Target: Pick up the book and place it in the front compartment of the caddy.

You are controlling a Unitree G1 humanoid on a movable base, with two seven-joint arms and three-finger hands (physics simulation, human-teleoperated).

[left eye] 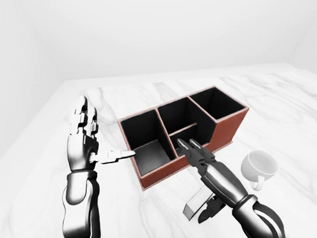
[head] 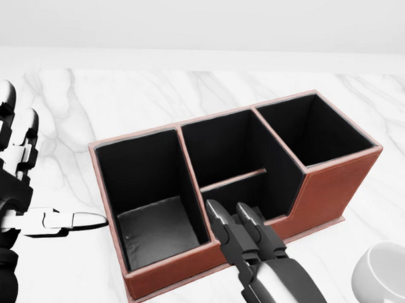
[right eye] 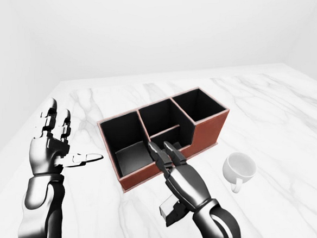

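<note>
Right robot hand (left eye: 205,162) has fingers stretched flat toward the caddy (left eye: 184,132), tips at its near rim by the small low compartment; thumb curls under the palm against a grey slab, likely the book (left eye: 196,202). Real clamp or not, cannot tell. Book sits below the palm, toward the view's bottom, low over the counter (left eye: 288,110), outside the caddy. Its long axis looks angled up-right toward the caddy. Left robot hand (left eye: 85,140) open, empty, left of the caddy, thumb pointing at its wall. Right hand nearer. Mug (left eye: 258,166) to the right.
</note>
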